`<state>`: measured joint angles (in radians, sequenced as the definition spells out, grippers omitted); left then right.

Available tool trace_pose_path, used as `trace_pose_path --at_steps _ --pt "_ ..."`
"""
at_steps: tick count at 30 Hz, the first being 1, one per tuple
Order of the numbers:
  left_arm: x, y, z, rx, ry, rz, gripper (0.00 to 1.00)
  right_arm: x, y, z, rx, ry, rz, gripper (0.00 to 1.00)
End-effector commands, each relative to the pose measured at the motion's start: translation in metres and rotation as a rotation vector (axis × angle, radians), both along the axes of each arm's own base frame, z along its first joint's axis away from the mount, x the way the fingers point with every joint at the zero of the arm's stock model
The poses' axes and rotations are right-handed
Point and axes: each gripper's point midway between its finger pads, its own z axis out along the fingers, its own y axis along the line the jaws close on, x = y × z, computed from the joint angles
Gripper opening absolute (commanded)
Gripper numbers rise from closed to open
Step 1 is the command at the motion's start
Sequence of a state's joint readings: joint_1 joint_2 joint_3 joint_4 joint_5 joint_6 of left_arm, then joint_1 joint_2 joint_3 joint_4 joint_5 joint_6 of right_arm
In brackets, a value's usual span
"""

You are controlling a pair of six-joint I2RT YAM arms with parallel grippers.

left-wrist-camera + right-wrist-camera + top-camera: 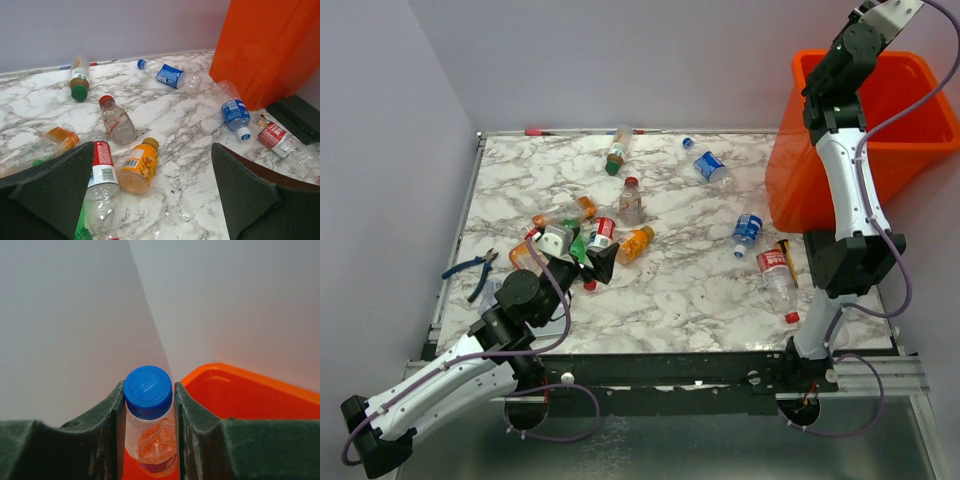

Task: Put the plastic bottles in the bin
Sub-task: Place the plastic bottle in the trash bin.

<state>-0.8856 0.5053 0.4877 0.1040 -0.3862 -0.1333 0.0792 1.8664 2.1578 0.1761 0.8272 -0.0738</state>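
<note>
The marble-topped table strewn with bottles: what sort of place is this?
Probably a robot test bench: two white-and-black jointed arms bolted to the marble-patterned table's near edge, plain pale walls around it, small plastic drink bottles scattered beside a large orange plastic tub.

Top cam high, rear; wrist cams close-in; bin (pixel 792 185) shared

L gripper (pixel 152 147) jaws wide apart, well above marble table (pixel 195 170). Orange juice bottle (pixel 137 167) lies btwn fingers, red-label bottle (pixel 102 172) by left one. Orange bin (pixel 270 45) far right, blue-label bottle (pixel 235 111) just beside it.
</note>
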Motion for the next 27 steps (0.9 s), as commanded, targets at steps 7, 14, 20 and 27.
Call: trace_pose_path --at_steps 7,14,20,27 --pt "0.002 -0.005 0.0 0.019 0.023 -0.007 0.99 0.033 0.03 -0.013 0.098 -0.003 0.264 1.0" --pt "0.004 -0.008 -0.002 0.022 0.037 -0.011 0.99 -0.032 0.072 0.058 0.153 -0.179 0.484 1.0" --pt "0.009 -0.005 -0.011 0.043 0.066 0.03 0.99 -0.11 0.212 0.056 0.052 -0.103 0.994 1.0" --pt "0.02 0.007 -0.024 0.095 0.112 0.126 0.99 -0.182 0.325 -0.1 0.12 0.231 1.445 1.0"
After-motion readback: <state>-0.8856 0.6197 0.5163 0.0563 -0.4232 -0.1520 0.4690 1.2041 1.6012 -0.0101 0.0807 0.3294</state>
